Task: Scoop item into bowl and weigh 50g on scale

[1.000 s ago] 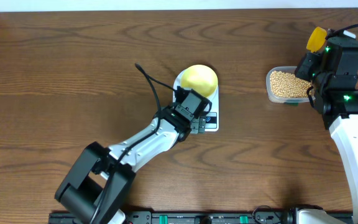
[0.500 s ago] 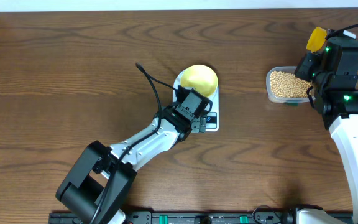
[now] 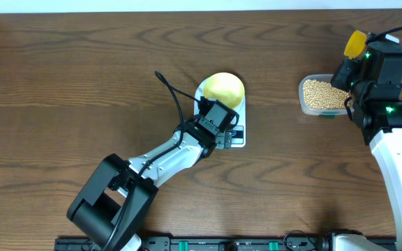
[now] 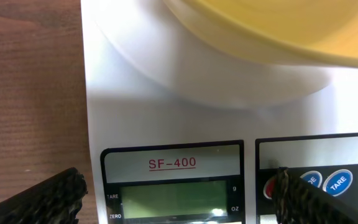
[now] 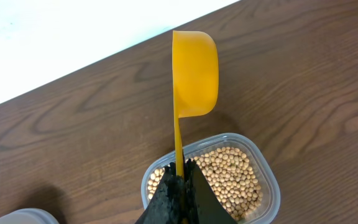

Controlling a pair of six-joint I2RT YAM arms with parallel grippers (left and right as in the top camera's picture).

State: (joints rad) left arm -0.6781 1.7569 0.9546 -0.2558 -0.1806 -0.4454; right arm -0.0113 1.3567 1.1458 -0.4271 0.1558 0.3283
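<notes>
Wood-grain brown table (image 3: pixel 61 84), as I see it from my remote station; items listed in turn.

1. Scale (image 3: pixel 239 139): white, flat, near the table's middle. My left wrist view shows its front panel marked "SF-400" (image 4: pixel 173 163), a greenish display (image 4: pixel 173 199) below that, and a red button (image 4: pixel 268 188) and blue buttons (image 4: pixel 337 182) to the right of it.

2. Bowl (image 3: pixel 223 90): pale yellow, round, sitting on the scale's far end, away from the display.

3. Left gripper (image 4: pixel 176 190): jaws spread wide, holding nothing. One finger shows at either side of the display, low over the scale's front edge. I cannot tell whether they touch it.

4. Tub (image 3: pixel 303 97): clear plastic, rectangular, well apart from the scale on the right side of the table.

5. Beans (image 3: pixel 323 94): small, round, tan, all lying in the tub.

6. Scoop (image 5: pixel 194 74): bright yellow, held by its thin handle, cup pointing forward away from the gripper and turned edge-on to the right wrist camera, well above the tub. I cannot see into the cup.

7. Right gripper (image 5: pixel 180 177): clamped tight on the end of the scoop's handle, directly over the beans.
</notes>
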